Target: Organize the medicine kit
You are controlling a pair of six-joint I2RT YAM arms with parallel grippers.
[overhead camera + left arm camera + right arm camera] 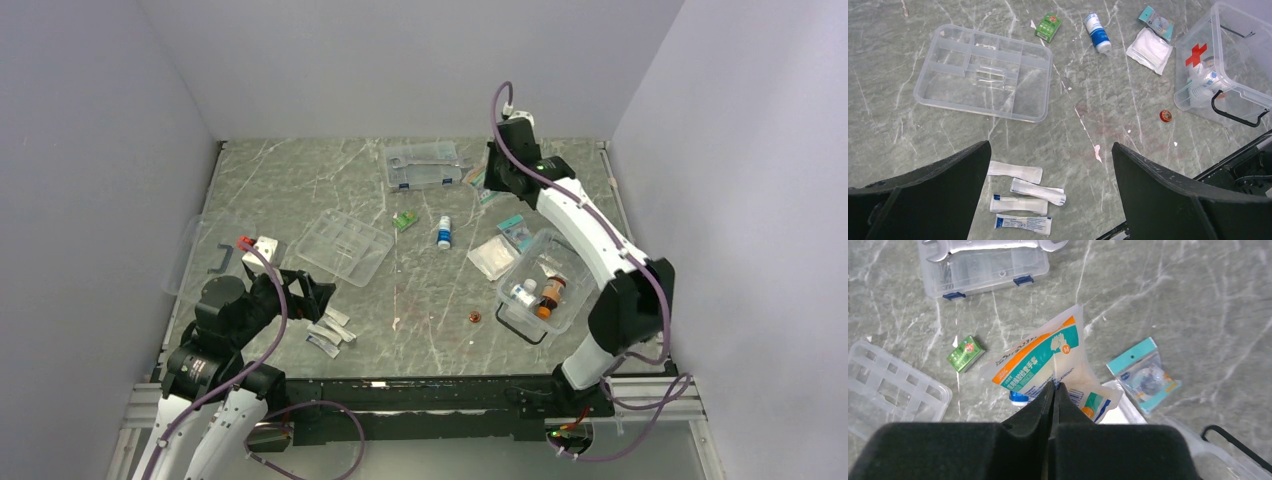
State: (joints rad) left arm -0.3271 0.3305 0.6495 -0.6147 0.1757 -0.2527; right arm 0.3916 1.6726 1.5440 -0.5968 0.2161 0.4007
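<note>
The medicine kit box [563, 308] is a clear tub with a red cross [1196, 54], standing at the right with bottles inside. Its divided tray [345, 245] lies empty left of centre, and the black-handled lid [205, 255] lies at the far left. My right gripper [1054, 385] is shut on a glove packet [1040, 357] and holds it above the table near the back. My left gripper [1050, 146] hangs open over several white sachets [1020, 200]. Loose on the table lie a white-capped bottle [444, 233], a green box [404, 221], a gauze packet [493, 257] and a teal packet [513, 225].
A flat clear case with blue latches and a wrench on it sits at the back. A small red tin [475, 317] lies in front of the kit box. Grey walls close in the table on three sides.
</note>
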